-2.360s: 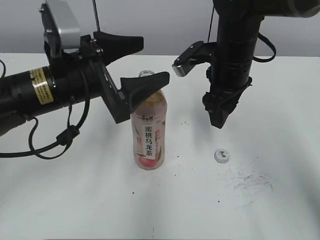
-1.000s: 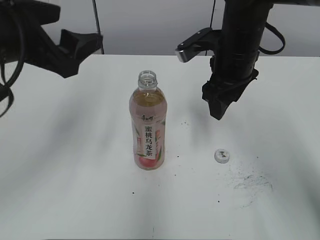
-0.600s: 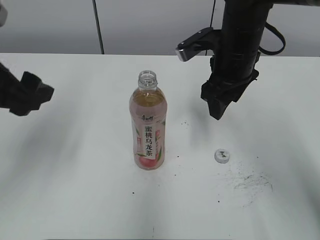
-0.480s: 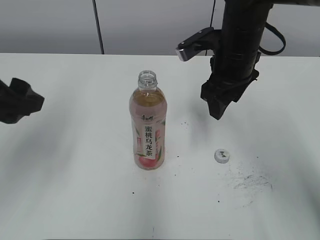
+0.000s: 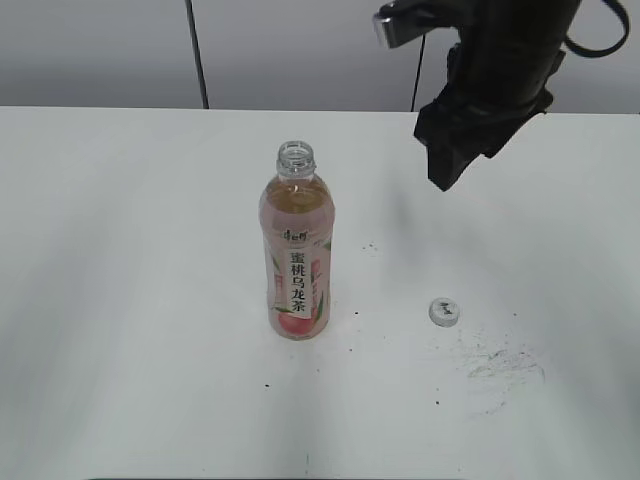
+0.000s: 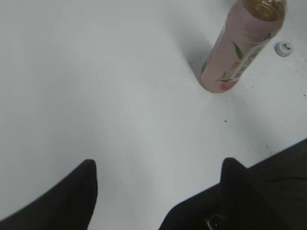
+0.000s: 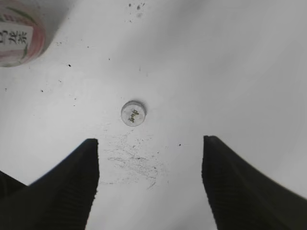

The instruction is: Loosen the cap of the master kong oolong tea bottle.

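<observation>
The master kong oolong tea bottle [image 5: 296, 250] stands upright mid-table, pink-and-white label facing me, its neck bare at the top. The cap [image 5: 443, 311], small and pale, lies flat on the table to the bottle's right. High above and behind it hangs my right gripper [image 5: 445, 170]. The right wrist view looks straight down on the cap [image 7: 133, 112], with the right gripper [image 7: 150, 153] open and empty and the bottle [image 7: 19, 38] at the top left corner. My left gripper [image 6: 158, 172] is open over bare table, far from the bottle [image 6: 240, 48] and cap [image 6: 283, 48]; the exterior view does not show it.
Dark scuff marks [image 5: 500, 365] smear the white table [image 5: 150, 300] just right of the cap. A grey wall with a thin black vertical line [image 5: 197, 55] stands behind the table's back edge.
The left arm has pulled back leftward, out of the exterior view. The right arm has risen and shifted slightly right. Bottle and cap have stayed put.
</observation>
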